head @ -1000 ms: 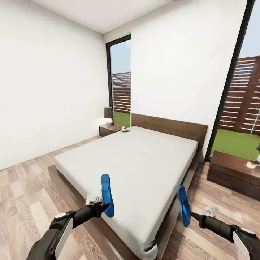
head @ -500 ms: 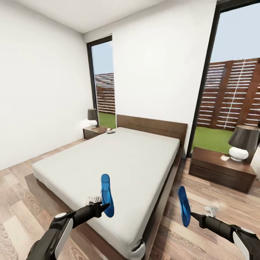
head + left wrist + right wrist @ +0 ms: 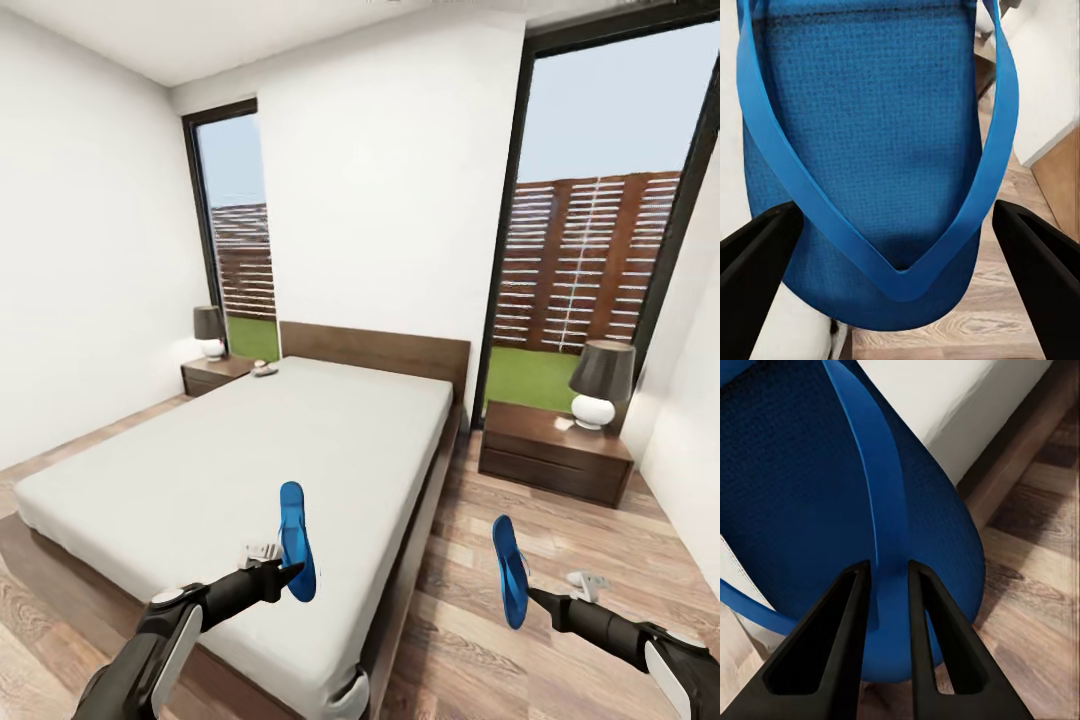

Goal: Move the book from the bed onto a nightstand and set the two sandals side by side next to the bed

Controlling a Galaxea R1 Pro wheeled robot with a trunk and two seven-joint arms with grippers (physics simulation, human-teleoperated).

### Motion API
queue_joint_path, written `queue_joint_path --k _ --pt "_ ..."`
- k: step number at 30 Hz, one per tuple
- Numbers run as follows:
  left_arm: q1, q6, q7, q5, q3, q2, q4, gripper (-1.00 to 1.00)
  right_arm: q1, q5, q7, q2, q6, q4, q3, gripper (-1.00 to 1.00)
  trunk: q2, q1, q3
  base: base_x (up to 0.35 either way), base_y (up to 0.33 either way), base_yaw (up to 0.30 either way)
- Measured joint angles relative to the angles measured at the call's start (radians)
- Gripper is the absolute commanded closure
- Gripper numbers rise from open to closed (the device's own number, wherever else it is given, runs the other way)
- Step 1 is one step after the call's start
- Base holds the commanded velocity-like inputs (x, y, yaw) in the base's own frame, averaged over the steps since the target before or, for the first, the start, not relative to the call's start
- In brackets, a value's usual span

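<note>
Each hand holds one bright blue sandal upright in the air. My left gripper [image 3: 287, 573] is shut on the left sandal [image 3: 296, 540] over the bed's near corner; in the left wrist view its fingers [image 3: 759, 251] straddle that sandal [image 3: 870, 135]. My right gripper [image 3: 527, 596] is shut on the right sandal [image 3: 510, 570] above the floor beside the bed; its fingers [image 3: 844, 637] pinch the strap of this sandal [image 3: 810, 510]. The bed [image 3: 250, 450] has an off-white mattress. A small flat thing, the book [image 3: 265, 371], lies at its far corner by the left nightstand [image 3: 213, 373].
A second nightstand [image 3: 553, 460] with a black-shaded lamp [image 3: 600, 385] stands to the right of the bed, with a strip of wood floor [image 3: 500, 560] between them. Tall dark-framed windows [image 3: 590, 220] flank the headboard. A white wall closes the far right.
The whole picture has swung: the bed has slid left in the head view and the right nightstand and lamp have come fully into sight. Both arms and sandals keep their place in the picture.
</note>
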Motion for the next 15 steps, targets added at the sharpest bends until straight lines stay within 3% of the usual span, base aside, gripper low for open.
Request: queue_joint_path --k 15 --pt "0.000 0.000 0.000 0.000 0.000 0.000 0.000 1.00 0.000 0.000 0.000 0.000 0.000 0.000 0.000 1.00 0.000 0.000 0.007 0.000 0.000 -0.286"
